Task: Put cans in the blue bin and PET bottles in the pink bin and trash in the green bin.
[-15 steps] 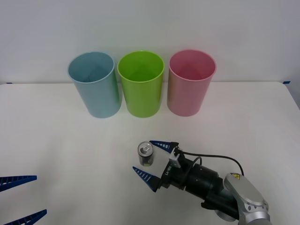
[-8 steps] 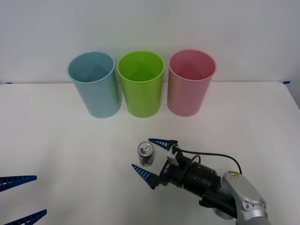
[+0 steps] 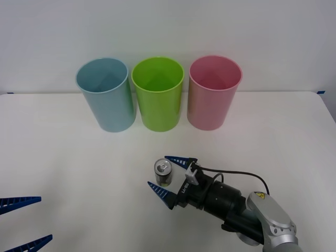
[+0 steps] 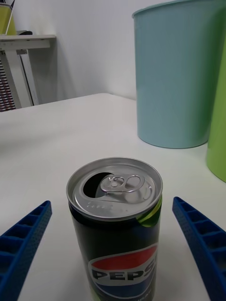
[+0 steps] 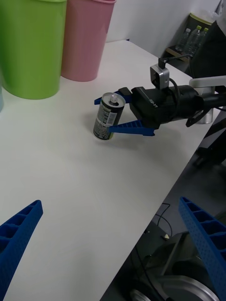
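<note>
- The can [image 3: 163, 173] stands upright on the white table [image 3: 63, 157], in front of the three bins and well apart from them, roughly level with the green one. Its top has a pull tab and an open mouth; the body is dark with a yellow-green band.
- The right gripper [image 3: 167, 175] lies low over the table with its blue fingers spread wide, one on each side of the can. In the right wrist view the can [image 4: 114, 221] sits between the two fingers [image 4: 23, 235], with a clear gap on both sides, so nothing is grasped yet.
- The left wrist view shows the same thing from the side: the can [image 5: 108, 116] framed by the right gripper [image 5: 113, 115], not yet pinched.
- The left gripper [image 3: 21, 220] waits at the near left edge of the table, fingers apart and empty.
- The blue bin [image 3: 105, 94] stands at the left of the row, with the green bin [image 3: 157, 93] in the middle and the pink bin [image 3: 214, 92] at the right.
- Step in hand, as I judge it: lining up to grasp the can. The next move calls for closing evenly on the body without tipping it, lifting it above the rims, and carrying it left to the blue bin.
</note>
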Controlling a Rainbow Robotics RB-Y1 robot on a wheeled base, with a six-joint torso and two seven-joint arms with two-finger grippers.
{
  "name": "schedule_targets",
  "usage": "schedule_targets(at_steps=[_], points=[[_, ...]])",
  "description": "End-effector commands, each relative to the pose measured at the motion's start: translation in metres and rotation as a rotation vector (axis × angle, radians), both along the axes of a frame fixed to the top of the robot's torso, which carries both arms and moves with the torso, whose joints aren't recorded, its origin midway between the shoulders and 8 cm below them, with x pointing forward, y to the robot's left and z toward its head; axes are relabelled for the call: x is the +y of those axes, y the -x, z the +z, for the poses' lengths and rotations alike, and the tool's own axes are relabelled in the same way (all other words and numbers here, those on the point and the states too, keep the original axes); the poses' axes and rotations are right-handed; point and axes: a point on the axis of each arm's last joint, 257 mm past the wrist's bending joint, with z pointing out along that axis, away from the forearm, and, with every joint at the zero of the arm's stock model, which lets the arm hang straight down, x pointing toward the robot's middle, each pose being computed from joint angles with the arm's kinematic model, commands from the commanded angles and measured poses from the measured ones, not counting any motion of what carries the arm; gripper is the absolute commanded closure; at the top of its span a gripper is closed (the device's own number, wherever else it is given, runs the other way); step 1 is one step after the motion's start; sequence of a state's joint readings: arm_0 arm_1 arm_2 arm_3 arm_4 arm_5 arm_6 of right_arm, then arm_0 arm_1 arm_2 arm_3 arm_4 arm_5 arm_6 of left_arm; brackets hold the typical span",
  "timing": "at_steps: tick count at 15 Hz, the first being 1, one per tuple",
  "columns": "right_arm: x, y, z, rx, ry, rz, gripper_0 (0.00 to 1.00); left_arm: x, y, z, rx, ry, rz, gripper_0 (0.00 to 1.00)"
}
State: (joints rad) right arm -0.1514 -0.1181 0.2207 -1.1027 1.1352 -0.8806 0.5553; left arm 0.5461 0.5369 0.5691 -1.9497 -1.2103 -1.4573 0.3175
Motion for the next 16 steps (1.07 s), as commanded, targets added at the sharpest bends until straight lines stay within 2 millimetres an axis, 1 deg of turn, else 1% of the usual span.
schedule_targets(at_steps=[1, 3, 9, 14, 16], points=[[0.001, -0.002, -0.001, -0.015, 0.015, -0.005, 1.00, 0.000, 0.000, 0.000, 0.000, 0.000, 0.000, 0.00], [0.004, -0.003, 0.001, -0.030, 0.020, -0.004, 1.00, 0.000, 0.000, 0.000, 0.000, 0.000, 0.000, 0.00], [0.003, -0.005, 0.002, -0.042, 0.024, -0.012, 1.00, 0.000, 0.000, 0.000, 0.000, 0.000, 0.000, 0.00], [-0.012, 0.003, 0.006, -0.045, 0.006, 0.024, 1.00, 0.000, 0.000, 0.000, 0.000, 0.000, 0.000, 0.00], [-0.018, 0.005, 0.016, -0.053, -0.020, 0.041, 1.00, 0.000, 0.000, 0.000, 0.000, 0.000, 0.000, 0.00]])
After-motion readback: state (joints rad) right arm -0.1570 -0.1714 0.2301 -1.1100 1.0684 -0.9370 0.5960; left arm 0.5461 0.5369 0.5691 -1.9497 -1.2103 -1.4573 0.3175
